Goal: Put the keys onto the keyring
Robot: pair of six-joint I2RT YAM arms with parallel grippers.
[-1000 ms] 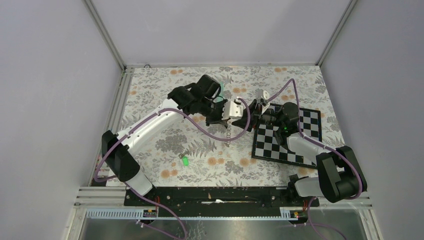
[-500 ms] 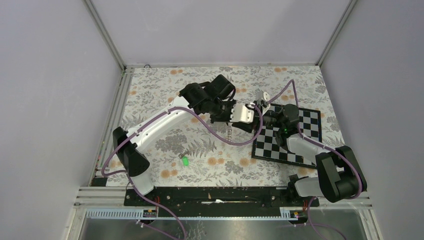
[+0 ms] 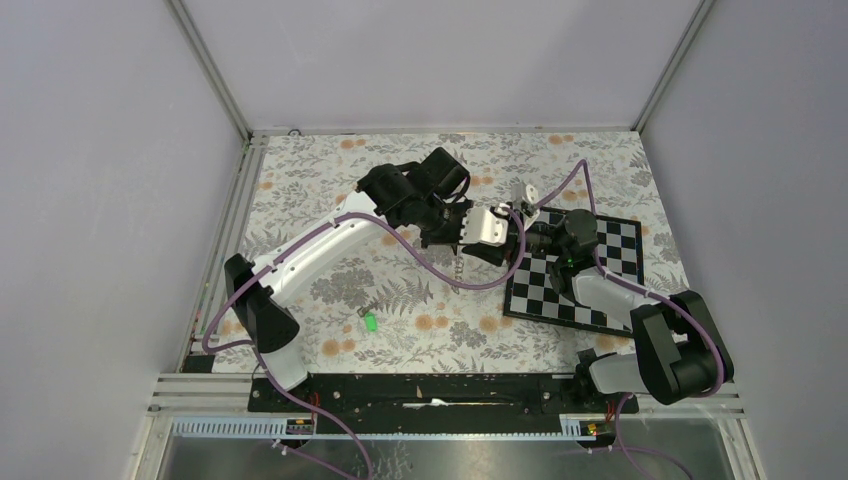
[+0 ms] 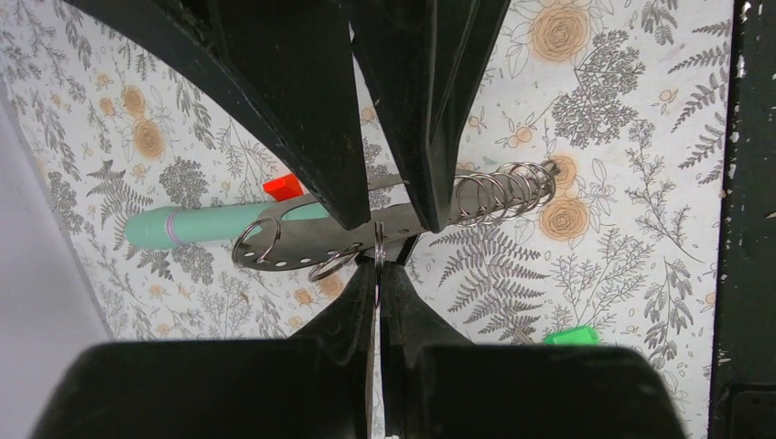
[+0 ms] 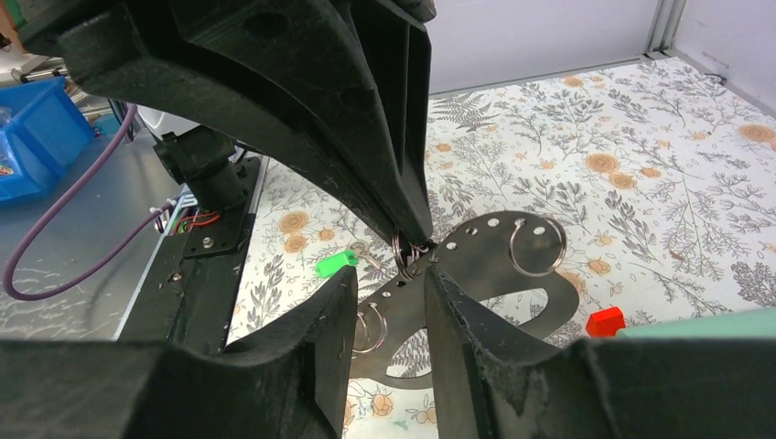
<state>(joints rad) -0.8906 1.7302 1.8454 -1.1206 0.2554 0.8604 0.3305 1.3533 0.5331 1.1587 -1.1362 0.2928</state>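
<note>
The keyring [image 5: 494,265], a flat grey strap loop with holes and several split rings, is held above the table. My right gripper [image 5: 392,279] is part open across the strap's width, one finger on each edge. My left gripper [image 4: 377,270] faces it, shut on a small split ring [image 4: 375,247] threaded through a hole in the keyring [image 4: 311,242]. Several split rings hang from one end. The green-headed key [image 3: 370,322] lies on the floral cloth in front of the arms, apart from both grippers, with a darker metal piece [image 3: 368,305] beside it.
A teal stick [image 4: 210,224] with a red base [image 4: 284,186] lies on the cloth under the keyring. A chessboard [image 3: 575,270] lies under the right arm. Grey walls close in the table.
The left arm swung right as its gripper turned a little at the keyring, then stayed still. The right arm barely moved. The green key stayed put.
</note>
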